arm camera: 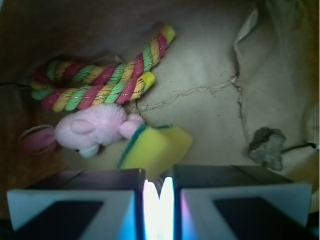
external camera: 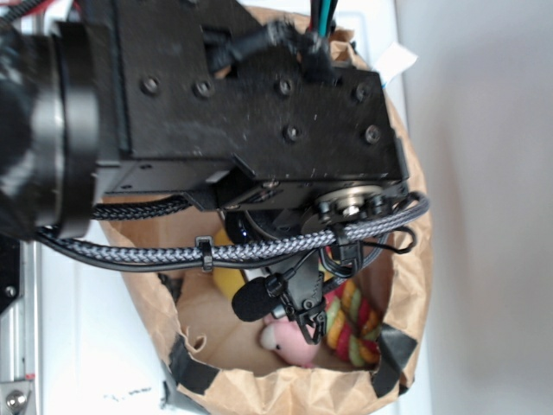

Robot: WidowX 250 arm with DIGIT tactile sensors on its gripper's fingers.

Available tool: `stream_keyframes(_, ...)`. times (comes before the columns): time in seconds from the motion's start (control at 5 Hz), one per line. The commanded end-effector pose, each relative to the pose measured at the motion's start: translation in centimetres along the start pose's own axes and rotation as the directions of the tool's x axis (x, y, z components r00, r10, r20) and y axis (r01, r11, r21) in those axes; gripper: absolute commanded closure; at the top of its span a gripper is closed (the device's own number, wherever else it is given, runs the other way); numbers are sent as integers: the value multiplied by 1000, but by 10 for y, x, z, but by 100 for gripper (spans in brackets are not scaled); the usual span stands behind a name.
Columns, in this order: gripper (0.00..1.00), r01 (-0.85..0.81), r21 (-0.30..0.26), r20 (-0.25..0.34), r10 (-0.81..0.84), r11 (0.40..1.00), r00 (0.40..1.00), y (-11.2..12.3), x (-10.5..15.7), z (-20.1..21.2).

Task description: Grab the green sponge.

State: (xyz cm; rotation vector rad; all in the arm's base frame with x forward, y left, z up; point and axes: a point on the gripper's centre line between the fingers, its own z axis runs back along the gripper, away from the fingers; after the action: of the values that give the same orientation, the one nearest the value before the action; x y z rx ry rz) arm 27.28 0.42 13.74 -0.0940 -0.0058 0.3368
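Note:
The green sponge [arm camera: 157, 147] has a yellow body with a dark green layer along its left edge, and it is tilted. Its lower corner narrows towards the thin gap between my two fingers. My gripper [arm camera: 159, 174] fills the bottom of the wrist view, nearly shut above the sponge. In the exterior view the arm covers most of the bag, and only a yellow patch of the sponge [external camera: 226, 278] shows beneath it.
All of this lies inside a brown paper bag [external camera: 285, 391]. A pink plush pig [arm camera: 95, 129] touches the sponge's left end. A red-yellow-green braided rope [arm camera: 100, 82] lies beyond it. A grey crumpled lump [arm camera: 267, 146] sits at the right.

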Motion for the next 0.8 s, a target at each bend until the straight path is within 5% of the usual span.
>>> stream_keyframes(0.0, 84, 8, -35, 89, -5, 999, 996, 1, -2, 28)
stream_keyframes(0.2, 0, -90, -91, 75, 97, 992, 992, 3, -7, 14)
stream_keyframes(0.6, 0, -228, -127, 0, 230, 965, 973, -5, 0, -10)
